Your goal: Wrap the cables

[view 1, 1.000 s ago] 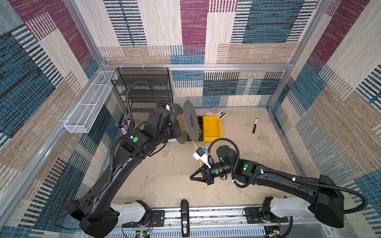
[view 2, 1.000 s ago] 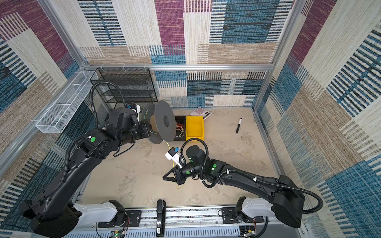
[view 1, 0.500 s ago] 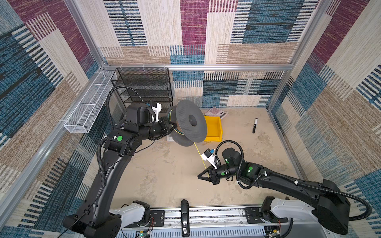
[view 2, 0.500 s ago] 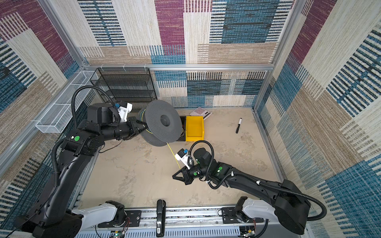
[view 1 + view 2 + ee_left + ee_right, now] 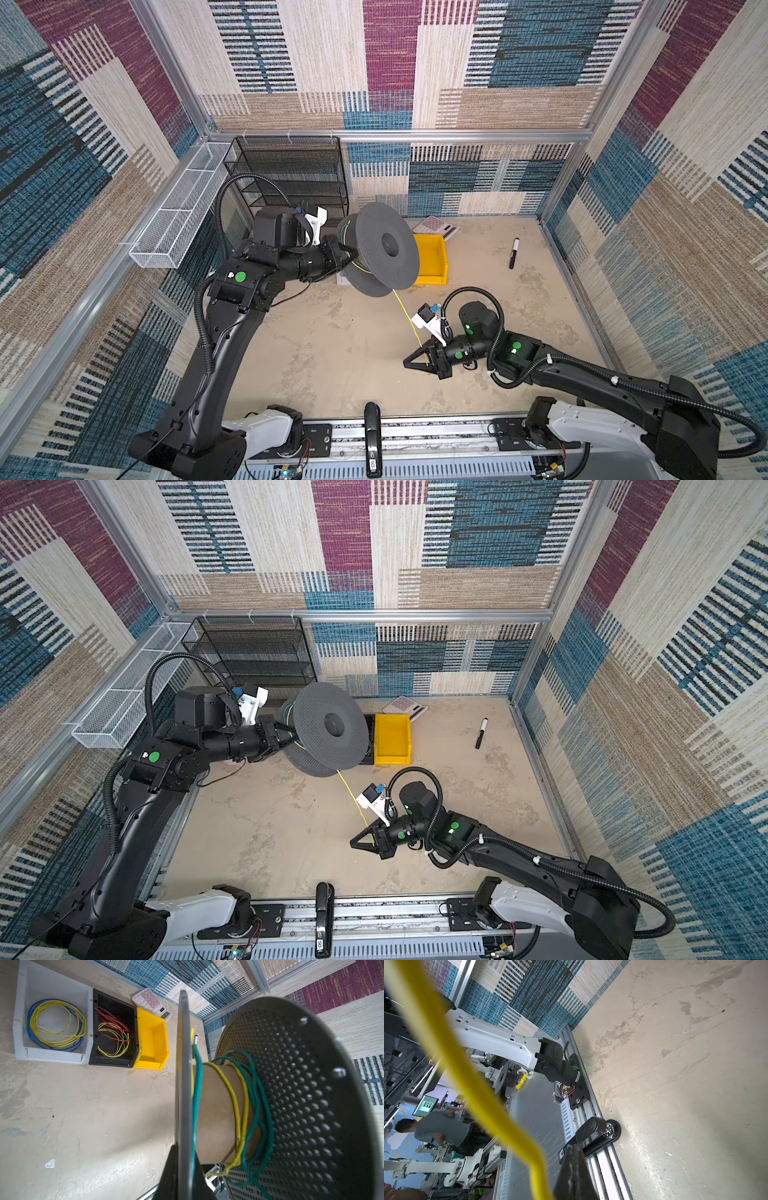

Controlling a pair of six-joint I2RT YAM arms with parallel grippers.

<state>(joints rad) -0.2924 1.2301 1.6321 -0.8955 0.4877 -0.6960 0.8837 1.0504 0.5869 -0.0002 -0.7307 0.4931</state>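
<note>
Cable winding under way: my left gripper (image 5: 184, 1167), pressed together on the rim of one flange, holds a grey perforated spool (image 5: 388, 257) above the worktop (image 5: 332, 365). In both top views the spool sits at about 12 o'clock from the worktop's middle, with its other flange turned toward the camera head.

The yellow wire (image 5: 409, 322), thin and plain, leaves the spool's lower edge and runs in a nearly straight line toward 5 o'clock. It ends at my right gripper (image 5: 411, 363), whose jaws are pressed together, pinching the wire over bare worktop.

Seen from my left wrist, a few turns of the yellow wire lie around the brown cardboard core (image 5: 216, 1113), with looser loops of a green wire (image 5: 197, 1088) on either side of them. From my right wrist the yellow wire crosses close to the lens, blurred, and bends down beside one black finger (image 5: 571, 1172).

Beyond the spool three bins stand in a row, side against side. A white bin (image 5: 20, 1012) holds a yellow-and-blue wire coil (image 5: 56, 1024), and a black bin (image 5: 116, 1007) holds red and yellow wires (image 5: 113, 1034). The third is a yellow bin (image 5: 153, 1043), at 1 o'clock in the top views.

A pink calculator (image 5: 152, 1003) lies just behind the yellow bin. A black-and-white marker (image 5: 514, 253) lies at 2 o'clock, well apart from the bins, and a black mesh rack (image 5: 291, 174) fills the 11 o'clock corner.
</note>
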